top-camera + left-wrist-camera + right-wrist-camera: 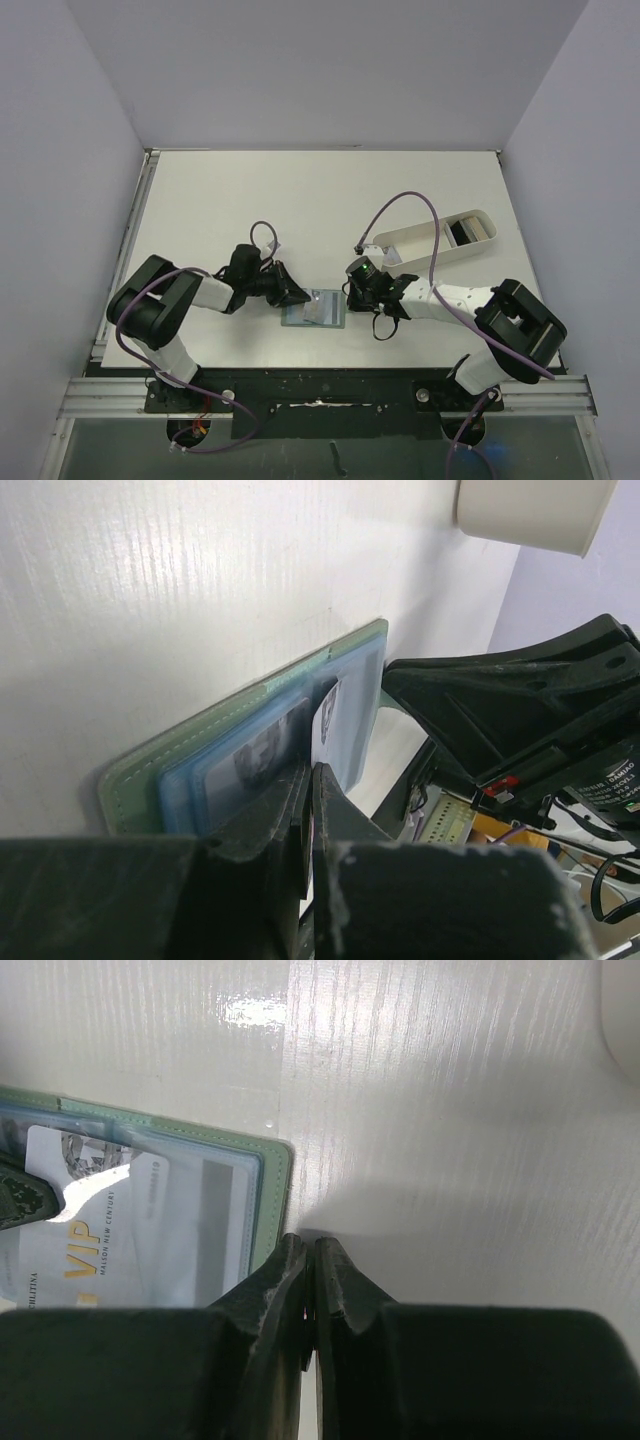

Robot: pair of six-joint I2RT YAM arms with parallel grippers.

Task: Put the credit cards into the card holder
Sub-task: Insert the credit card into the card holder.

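The card holder lies open near the table's front edge between my two grippers, grey-green outside and pale blue inside. My left gripper is shut on the edge of a pale credit card that stands tilted over the holder's middle fold. In the right wrist view this card reads "VIP" and its right part sits under a clear slot. My right gripper is shut on nothing, its tips on the table right beside the holder's green corner. More credit cards, dark and beige, lie in the white tray.
A long white oval tray lies at an angle behind my right arm, and its end shows in the left wrist view. Grey walls enclose the white table on three sides. The two grippers are close together.
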